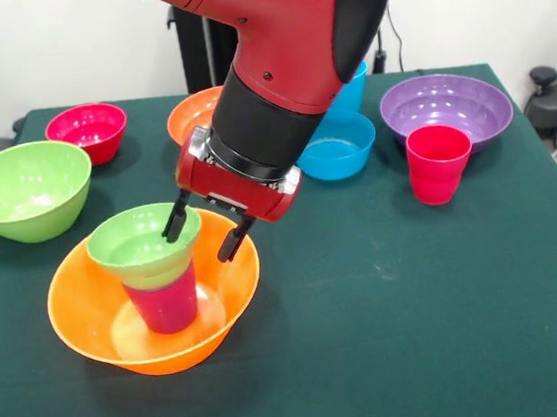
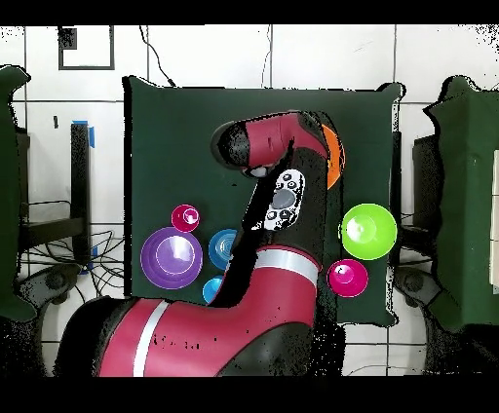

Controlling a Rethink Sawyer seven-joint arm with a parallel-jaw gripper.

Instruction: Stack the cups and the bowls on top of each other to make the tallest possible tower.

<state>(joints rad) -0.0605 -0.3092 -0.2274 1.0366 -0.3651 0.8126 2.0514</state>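
Front view: large orange bowl point(image 1: 91, 325) near the table's point(image 1: 424, 333) front left, taken as landmark. Inside it, upright pink-red cup point(image 1: 165, 300), and on top of that cup a small green bowl point(image 1: 142, 246), upright, a little tilted. Gripper point(image 1: 207, 233) right over the orange bowl, jaws spread apart, left finger point(image 1: 176, 220) touching or just inside the green bowl's rim, right finger point(image 1: 233, 241) outside it, over the orange bowl's right side; holding nothing firmly, as far as can be seen. Left of and behind the orange bowl, large green bowl point(image 1: 25, 189). Farther behind, small pink-red bowl point(image 1: 88, 129). Behind, partly hidden by the arm point(image 1: 281, 57), second orange bowl point(image 1: 192, 113). To the right and behind, blue bowl point(image 1: 337, 149), blue cup point(image 1: 354, 91) behind it. Well to the right, red-pink cup point(image 1: 438, 162), purple bowl point(image 1: 446, 109) just behind that cup.

Overhead view: arm point(image 2: 263, 253) covering the landmark bowl almost fully, only an orange edge point(image 2: 335, 161) showing; gripper hidden here.
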